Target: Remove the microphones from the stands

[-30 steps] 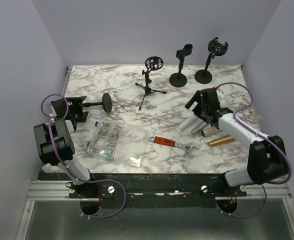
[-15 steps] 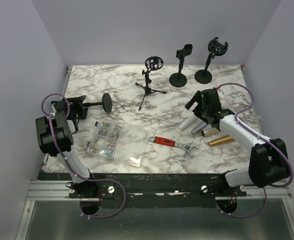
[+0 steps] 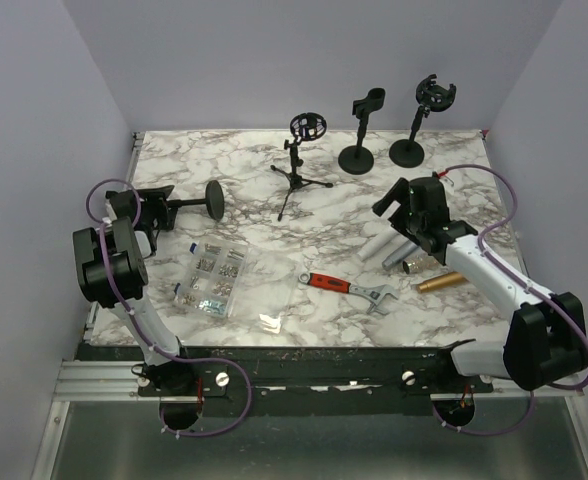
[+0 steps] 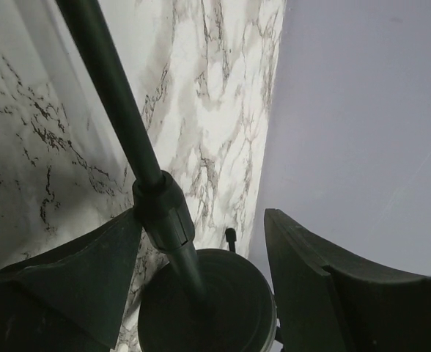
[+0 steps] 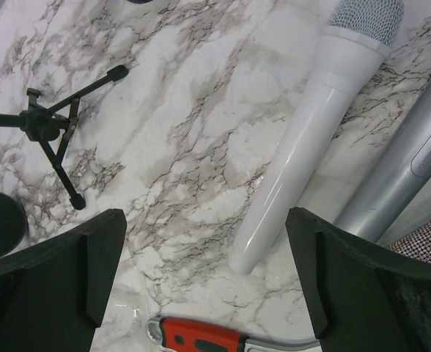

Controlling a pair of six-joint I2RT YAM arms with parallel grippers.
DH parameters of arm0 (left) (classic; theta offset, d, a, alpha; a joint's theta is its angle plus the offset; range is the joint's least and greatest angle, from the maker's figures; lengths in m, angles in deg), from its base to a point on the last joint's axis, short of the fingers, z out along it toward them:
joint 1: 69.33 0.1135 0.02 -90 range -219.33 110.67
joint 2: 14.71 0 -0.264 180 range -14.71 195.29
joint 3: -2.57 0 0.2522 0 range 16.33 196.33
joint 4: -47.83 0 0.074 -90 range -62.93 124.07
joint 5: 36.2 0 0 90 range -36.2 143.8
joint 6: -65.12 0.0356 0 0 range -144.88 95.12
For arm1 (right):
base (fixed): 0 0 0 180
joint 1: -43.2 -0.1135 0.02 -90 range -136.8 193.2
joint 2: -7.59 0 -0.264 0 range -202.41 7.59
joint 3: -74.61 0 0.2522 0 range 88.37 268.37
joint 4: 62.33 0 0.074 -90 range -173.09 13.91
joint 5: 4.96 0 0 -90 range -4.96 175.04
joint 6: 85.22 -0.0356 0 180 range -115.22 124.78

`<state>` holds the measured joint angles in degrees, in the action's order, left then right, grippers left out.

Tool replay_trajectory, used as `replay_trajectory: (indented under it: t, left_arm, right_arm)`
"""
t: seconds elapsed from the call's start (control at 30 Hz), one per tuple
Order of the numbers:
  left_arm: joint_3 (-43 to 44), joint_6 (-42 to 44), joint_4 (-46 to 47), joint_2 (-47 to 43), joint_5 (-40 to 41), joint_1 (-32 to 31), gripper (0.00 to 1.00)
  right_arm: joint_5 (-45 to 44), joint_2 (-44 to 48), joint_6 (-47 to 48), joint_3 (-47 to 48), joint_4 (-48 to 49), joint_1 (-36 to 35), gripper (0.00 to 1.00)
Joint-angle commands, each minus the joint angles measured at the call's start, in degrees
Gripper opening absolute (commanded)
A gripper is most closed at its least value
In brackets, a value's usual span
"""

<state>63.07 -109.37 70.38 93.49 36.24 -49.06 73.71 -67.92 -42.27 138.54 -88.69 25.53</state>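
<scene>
A black stand lies on its side at the left, its round base (image 3: 214, 200) pointing right. My left gripper (image 3: 150, 210) is open around its pole (image 4: 120, 110). The pole rests against the left finger (image 4: 91, 271) and stands well clear of the right finger. The stand's clip end is hidden behind the gripper. A white microphone (image 5: 311, 125) and a silver microphone (image 5: 406, 161) lie side by side on the marble table (image 3: 274, 240). My right gripper (image 3: 406, 212) hovers open and empty above them (image 5: 208, 264). A gold microphone (image 3: 442, 282) lies nearer the front.
A tripod stand (image 3: 294, 180) with a ring holder and two round-base stands (image 3: 357, 155) (image 3: 407, 150) with empty clips stand at the back. A red-handled wrench (image 3: 349, 288), a clear box of screws (image 3: 209, 275) and a small plastic bag (image 3: 269, 321) lie near the front.
My left arm has swung back and its gripper shifted slightly toward the back of the table. My right gripper has drifted a little to the right and up over the microphones.
</scene>
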Motion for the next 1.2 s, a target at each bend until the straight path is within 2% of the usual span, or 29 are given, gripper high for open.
replay_trajectory:
  t: [0.0, 0.17, 0.23, 0.33, 0.37, 0.43, 0.6, 0.9, 0.93, 0.97, 1.03, 1.07, 1.1, 1.17]
  left_arm:
    - [2.8, -0.7, -3.3, 1.0, 1.6, -1.0, 0.63]
    - [3.5, -2.0, -4.5, 2.9, 2.5, -1.8, 0.50]
    - [3.4, -2.1, -3.3, 3.5, 2.9, -1.9, 0.42]
    - [4.6, -0.6, -3.9, 3.6, 3.1, -1.9, 0.22]
    - [5.6, 0.5, -5.0, 3.5, 2.9, -1.8, 0.12]
    - [6.9, 3.0, -5.8, 3.1, 2.8, -1.9, 0.01]
    - [7.2, 6.6, -3.6, -0.6, 3.0, -2.0, 0.00]
    - [9.2, 13.1, -6.1, -6.2, 1.5, -2.2, 0.00]
    - [9.9, 13.7, -7.9, -6.4, 1.2, -2.2, 0.01]
    - [10.4, 13.8, -9.1, -6.4, 1.0, -2.4, 0.07]
    - [10.9, 12.7, -10.0, -6.2, 0.4, -2.4, 0.33]
    - [11.1, 11.5, -10.2, -5.8, -0.3, -2.3, 0.44]
    - [11.3, 10.1, -10.5, -5.4, -1.0, -2.3, 0.51]
    - [11.0, 6.0, -9.9, -4.5, -1.8, -2.5, 0.73]
  right_arm:
    - [-2.0, 1.8, 0.1, -0.9, -1.1, -0.2, 1.00]
    - [-3.8, 4.0, 0.4, -0.6, -1.9, -0.2, 1.00]
    - [-4.6, 5.3, 0.6, -0.6, -2.1, -0.1, 1.00]
    - [-5.7, 7.3, 1.3, -1.0, -2.1, -0.2, 1.00]
    - [-5.9, 7.7, 1.3, -1.1, -2.1, -0.2, 1.00]
    - [-6.2, 8.7, 1.3, -1.4, -2.2, -0.2, 1.00]
    - [-6.0, 9.8, 0.9, -2.3, -1.6, -0.2, 1.00]
    - [-3.3, 8.6, 1.3, -2.6, -0.8, -0.2, 1.00]
    - [-2.6, 8.6, 1.8, -2.7, -0.6, -0.1, 1.00]
    - [-2.2, 8.6, 2.1, -2.8, -0.3, -0.2, 1.00]
    - [-1.6, 8.6, 2.5, -3.0, -0.1, -0.1, 1.00]
    - [-1.0, 8.8, 2.9, -2.8, 0.0, -0.1, 1.00]
    - [-0.5, 8.9, 3.4, -2.8, 0.0, -0.1, 1.00]
    - [-0.2, 9.5, 3.8, -2.9, 0.1, -0.1, 0.99]
